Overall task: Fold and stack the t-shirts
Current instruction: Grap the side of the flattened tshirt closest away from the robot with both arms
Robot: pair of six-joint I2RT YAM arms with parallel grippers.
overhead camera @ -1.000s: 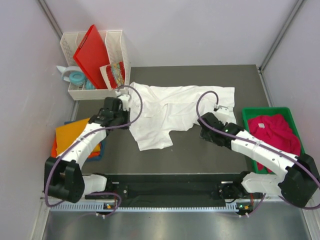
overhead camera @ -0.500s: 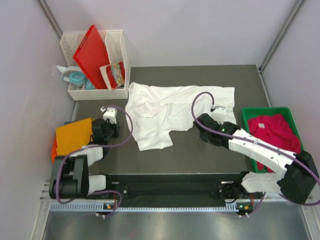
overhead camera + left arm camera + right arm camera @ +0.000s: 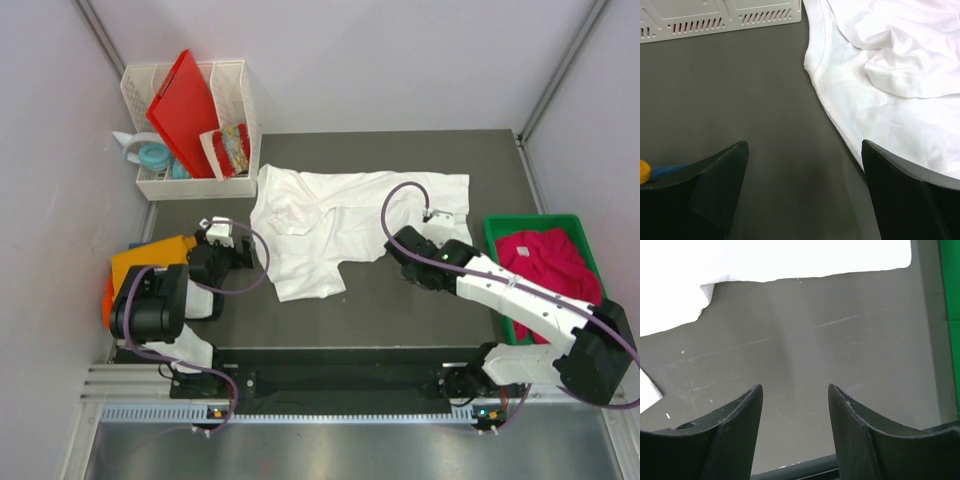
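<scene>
My left gripper (image 3: pixel 804 150) hangs with its fingers spread wide and nothing between them but the dark table (image 3: pixel 400 300). It sits low over the left side, just beside the left edge of the white t-shirt (image 3: pixel 340 215) without touching it. My right gripper (image 3: pixel 795 390) is also parted and holding nothing. It hovers above bare table just short of the shirt's near edge, toward the right end of the cloth. The white t-shirt lies loosely spread and wrinkled on the far half of the table, and its long axis runs left to right, from near the white basket (image 3: pixel 240 120) to near the green bin (image 3: pixel 530 220). At its left end a broad flap turns toward me, so the whole cloth makes a rough L. My left wrist camera shows a curved seamed edge on that left side, with a folded-over lump of fabric beside it. I cannot tell which end is the neck and which the hem. The magenta-pink t-shirt (image 3: pixel 545 265) is bunched inside the green bin at my right. The orange t-shirt (image 3: pixel 145 265) lies folded flat at the left edge of the table behind my left arm, and a sliver of blue cloth (image 3: pixel 665 171) shows under my left finger. The red board (image 3: pixel 185 110) stands tilted in the basket.
</scene>
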